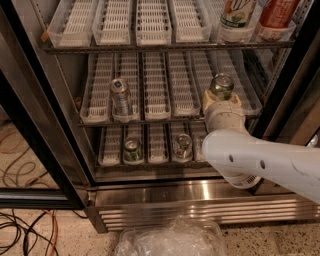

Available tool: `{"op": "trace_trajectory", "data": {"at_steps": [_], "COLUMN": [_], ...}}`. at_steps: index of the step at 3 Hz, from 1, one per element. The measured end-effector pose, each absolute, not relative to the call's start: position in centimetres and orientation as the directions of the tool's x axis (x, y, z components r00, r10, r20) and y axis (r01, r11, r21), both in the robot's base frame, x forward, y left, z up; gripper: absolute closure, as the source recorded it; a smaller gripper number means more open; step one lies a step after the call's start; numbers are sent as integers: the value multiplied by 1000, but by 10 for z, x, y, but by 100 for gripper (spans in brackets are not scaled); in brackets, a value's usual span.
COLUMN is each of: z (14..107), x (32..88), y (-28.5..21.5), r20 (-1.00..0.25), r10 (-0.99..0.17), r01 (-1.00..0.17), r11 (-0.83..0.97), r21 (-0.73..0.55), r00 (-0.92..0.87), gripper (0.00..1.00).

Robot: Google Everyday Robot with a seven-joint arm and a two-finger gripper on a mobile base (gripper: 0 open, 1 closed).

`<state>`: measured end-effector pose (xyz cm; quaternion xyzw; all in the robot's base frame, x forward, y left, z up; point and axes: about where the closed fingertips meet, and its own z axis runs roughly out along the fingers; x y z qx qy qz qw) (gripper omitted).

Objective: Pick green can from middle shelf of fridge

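Presently extended into the fridge [200,192] from the lower right: a thick white arm [260,162], with the claw [220,100] up at the right part of the middle shelf [157,97]. Set right at the green can [221,85], directly below it in view, and mostly hidden behind the pale round wrist. Cannot tell how far the claw is open, nor any hold on the can. Upright in one of the white lane trays toward the right of that shelf, near its front lip: the green can, shiny top and tab facing the camera, only a little of the olive side visible above the wrist.

Further left on the same shelf, well apart: a silver-grey can [120,96], upright near the front of the second lane from the left. Down on the bottom rack [157,145]: a left bottom can [132,150] and a right bottom can [182,146], both upright, one lane between them. Up on the top rack [150,47], far right: a white-and-green bottle [237,12] and, just beside it, a red bottle [277,15]. At left, a black door frame [35,145]. On the floor before the steel base, a crumpled clear plastic bag [170,240]; at lower left, loose cables [25,225].
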<state>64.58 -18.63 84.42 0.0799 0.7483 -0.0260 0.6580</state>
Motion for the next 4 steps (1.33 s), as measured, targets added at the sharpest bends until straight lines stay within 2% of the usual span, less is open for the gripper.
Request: {"op": "trace_trajectory", "data": {"at_steps": [1, 2, 4], "z": [844, 847, 847], "x": [646, 650, 656], "y": [-186, -185, -187], "r20": [-989, -990, -991], "r10": [86, 88, 87], "r01": [154, 154, 167], "r11": [986, 986, 984], "r21": [66, 70, 70], "r00": [-121, -114, -99], "gripper": [16, 0, 0]}}
